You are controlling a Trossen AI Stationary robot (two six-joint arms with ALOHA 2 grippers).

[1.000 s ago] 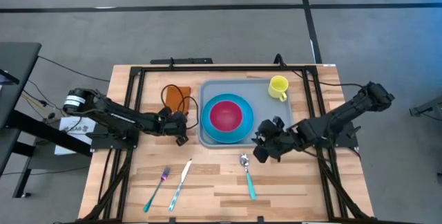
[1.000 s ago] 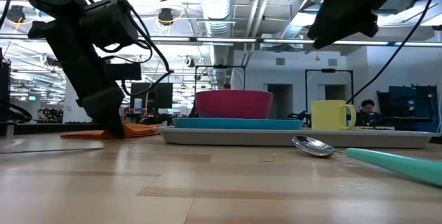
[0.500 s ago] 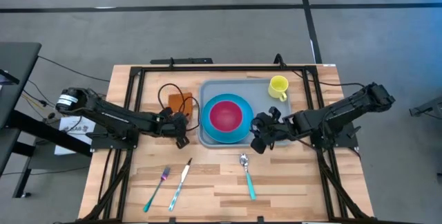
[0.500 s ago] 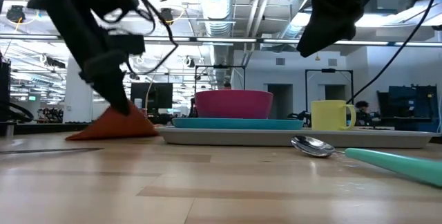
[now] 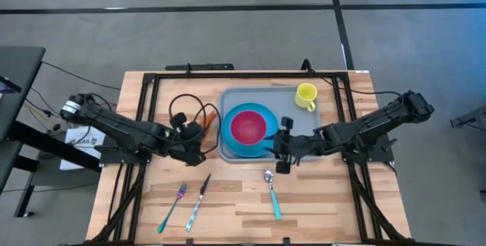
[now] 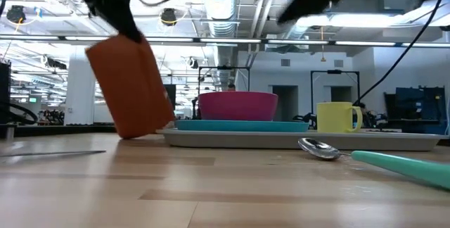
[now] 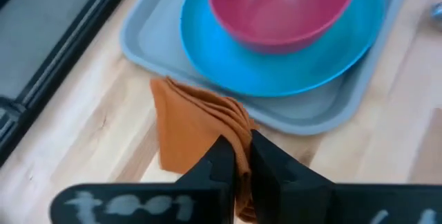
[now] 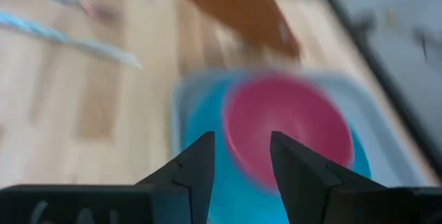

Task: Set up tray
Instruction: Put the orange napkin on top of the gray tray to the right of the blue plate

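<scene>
The pale grey-blue tray (image 5: 304, 121) lies at the table's far middle. It holds a blue plate (image 5: 228, 146) with a pink bowl (image 5: 248, 126) on it, and a yellow mug (image 5: 306, 95). My left gripper (image 5: 194, 141) is left of the tray, shut on the orange-brown napkin (image 6: 130, 87). My right gripper (image 5: 279, 149) is open and empty over the tray's near rim, just right of the plate. Its fingers (image 8: 200, 158) point toward the bowl (image 8: 286, 131). My left gripper (image 7: 238, 151) pinches a bunched, folded part of the napkin (image 7: 235, 124) between its two fingers, coming from above. Several folds gather at the fingers. The napkin hangs below them, and its lower end (image 6: 133, 133) is close to the table. I cannot tell whether it touches.
A fork (image 5: 173, 206), a knife (image 5: 197, 200) and a teal-handled spoon (image 5: 272, 193) lie on the wood near the table's front edge. A black frame (image 5: 144, 102) borders the table's sides and far edge. A cable loop (image 5: 182, 109) lies left of the tray.
My left gripper has risen, still shut on the napkin. The napkin has gone from lying on the table to hanging below the fingers. My right gripper has moved toward the table's left, up to the plate's right side.
</scene>
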